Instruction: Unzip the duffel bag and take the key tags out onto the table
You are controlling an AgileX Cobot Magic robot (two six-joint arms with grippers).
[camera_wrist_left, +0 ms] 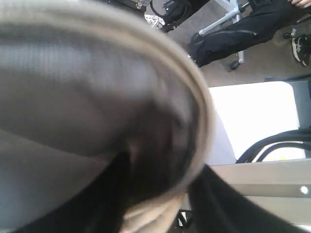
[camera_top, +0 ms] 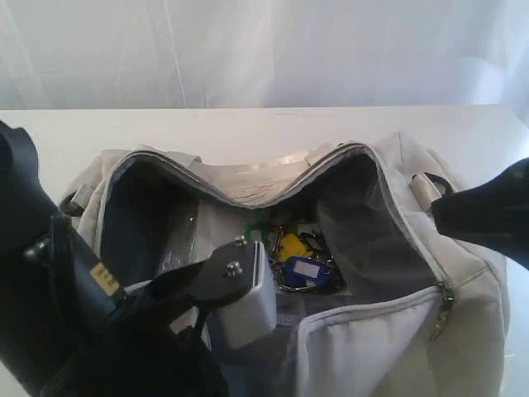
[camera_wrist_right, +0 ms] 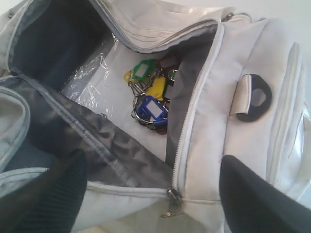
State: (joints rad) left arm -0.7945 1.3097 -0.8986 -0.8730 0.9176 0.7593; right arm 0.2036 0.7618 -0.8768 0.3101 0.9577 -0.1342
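The cream duffel bag (camera_top: pixel 388 331) lies unzipped on the white table (camera_top: pixel 248 128), its mouth gaping and the dark lining showing. On its floor rest the key tags (camera_top: pixel 299 258), green, yellow, red and blue (camera_wrist_right: pixel 150 104). My left gripper (camera_top: pixel 244 289) is at the bag's near rim. In the left wrist view blurred cream fabric (camera_wrist_left: pixel 150 213) sits between its dark fingers. My right gripper (camera_top: pixel 450 211) hovers open over the bag's right end, its fingers (camera_wrist_right: pixel 262 199) either side of the zipper pull (camera_wrist_right: pixel 171 199), apart from it.
A clear plastic sheet (camera_wrist_right: pixel 92 77) lines the bag's floor beside the tags. A dark loop patch (camera_wrist_right: pixel 252 99) sits on the bag's end panel. Behind the table hangs a white curtain (camera_top: pixel 264 50). Chair legs and a person's legs (camera_wrist_left: pixel 233 34) show beyond the table.
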